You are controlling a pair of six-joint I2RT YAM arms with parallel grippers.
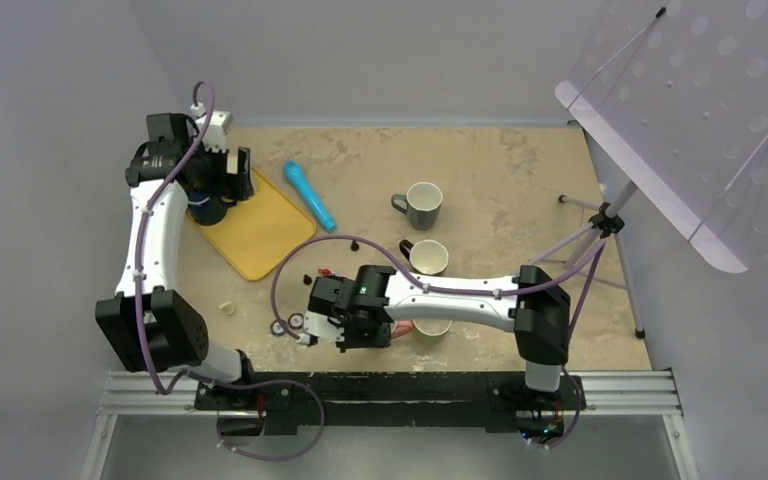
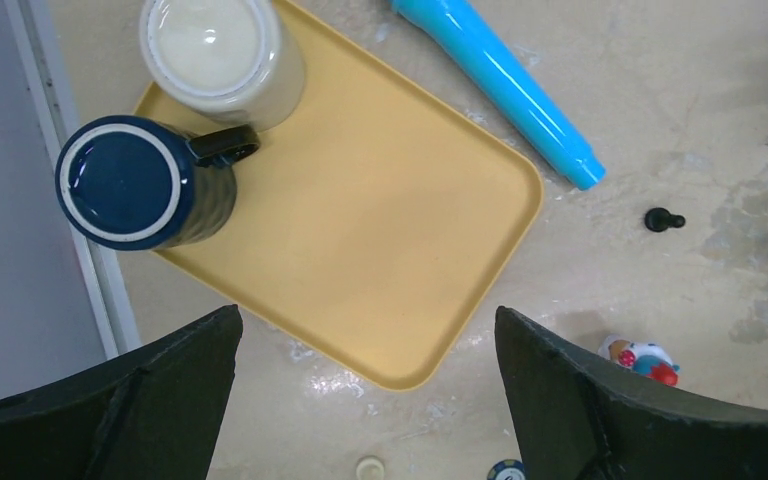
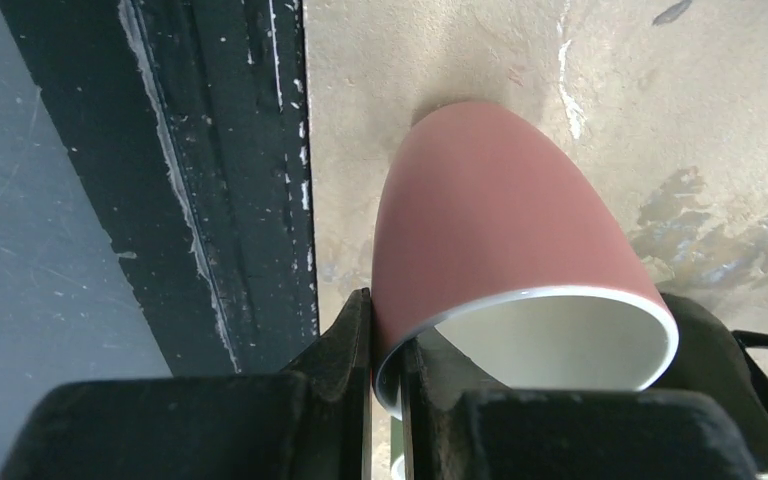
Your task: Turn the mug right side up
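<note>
The left gripper (image 2: 367,322) hangs at the upper left of the top view, over the yellow tray (image 2: 390,250). Its fingers are spread wide with nothing between them. In the left wrist view, a navy mug (image 2: 120,180) and a cream mug (image 2: 215,50) stand base-up at the tray's upper left, just beside each other. A blue cylinder (image 2: 500,85) lies on the table (image 2: 660,120) just right of the tray, with a small black piece (image 2: 663,218) further right.

At lower centre of the top view, the right gripper (image 3: 388,350) is closed tight on the wall of the pink mug (image 3: 500,230). One finger is outside the rim and the other inside. The mug is tipped over, with its white-lined mouth toward the wrist camera and its closed end toward the top of that frame. It sits near the table's black front rail (image 3: 220,180). Contact with the table cannot be determined.

Right of centre in the top view, a grey mug (image 1: 423,205) stands mouth-up, well apart from the held mug.
</note>
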